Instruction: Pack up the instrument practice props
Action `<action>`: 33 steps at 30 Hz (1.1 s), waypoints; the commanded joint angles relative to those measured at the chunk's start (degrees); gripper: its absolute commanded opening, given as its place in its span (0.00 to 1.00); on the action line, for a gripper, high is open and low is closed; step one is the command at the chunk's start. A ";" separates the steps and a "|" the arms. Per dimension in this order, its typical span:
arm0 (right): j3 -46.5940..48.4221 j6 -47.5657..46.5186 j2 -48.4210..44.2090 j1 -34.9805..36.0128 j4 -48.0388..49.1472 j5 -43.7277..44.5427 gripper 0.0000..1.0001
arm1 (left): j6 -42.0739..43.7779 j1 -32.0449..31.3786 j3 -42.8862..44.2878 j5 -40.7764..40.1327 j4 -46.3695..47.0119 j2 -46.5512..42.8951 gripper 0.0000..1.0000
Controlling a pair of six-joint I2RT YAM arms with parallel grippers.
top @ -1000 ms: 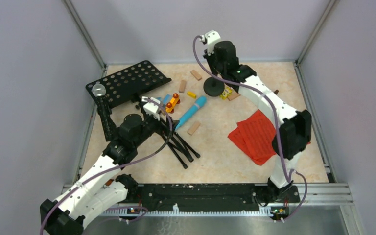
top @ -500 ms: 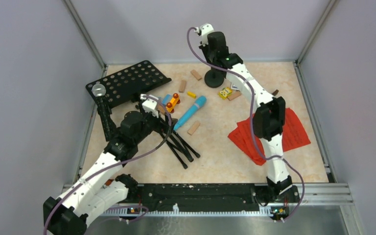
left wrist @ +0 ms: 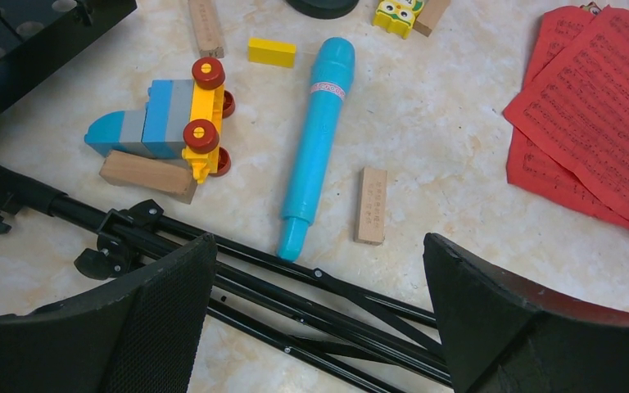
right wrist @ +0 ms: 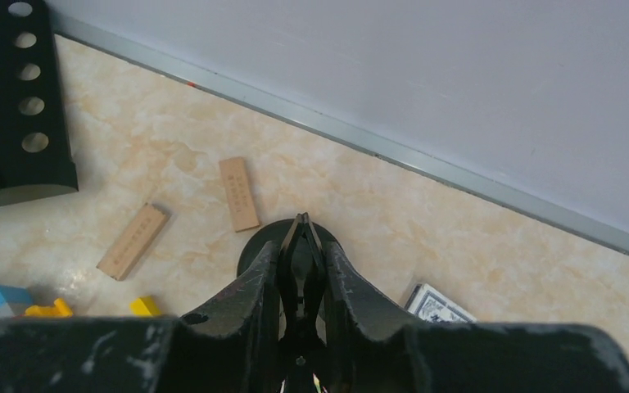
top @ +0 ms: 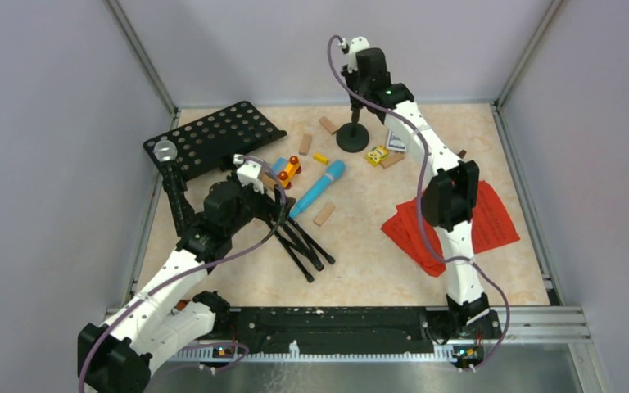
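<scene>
My right gripper [top: 361,95] [right wrist: 300,250] is at the back of the table, shut on the clip atop a black round-based mic holder [top: 352,139] [right wrist: 249,259] that stands upright. My left gripper [top: 272,199] [left wrist: 319,311] is open above the folded tripod legs [top: 301,243] [left wrist: 311,291], not touching them. The black hole-punched music desk [top: 213,137] lies at the back left. A silver-headed microphone [top: 165,151] sits in a second holder [top: 178,205] at the left. The blue microphone [top: 318,188] [left wrist: 319,135] lies mid-table. Red sheet-music pages [top: 426,233] [left wrist: 598,115] lie at the right.
A colourful toy vehicle [top: 288,170] [left wrist: 172,123] sits beside the blue microphone. Small wooden blocks [top: 323,214] [left wrist: 371,205], a yellow brick [left wrist: 271,51], a yellow toy [top: 377,155] and a card deck [top: 396,141] [right wrist: 434,304] are scattered around. Grey walls enclose three sides.
The right arm swung back and left off the red pages, and the mic holder went from tilted to upright near the back wall. The left arm shifted only slightly.
</scene>
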 commanded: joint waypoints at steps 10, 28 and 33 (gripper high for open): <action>0.61 3.14 -5.40 -1.81 5.21 -1.63 0.70 | -0.90 0.43 2.83 -2.53 0.33 -2.04 0.99; -70.88 -0.64 -54.48 8.03 42.64 -26.88 0.83 | -14.69 0.39 36.61 -13.66 -30.33 -6.57 0.99; -78.77 -4.83 -51.13 19.91 52.35 -34.29 0.85 | -16.65 0.36 41.89 -12.30 -34.60 -7.57 0.99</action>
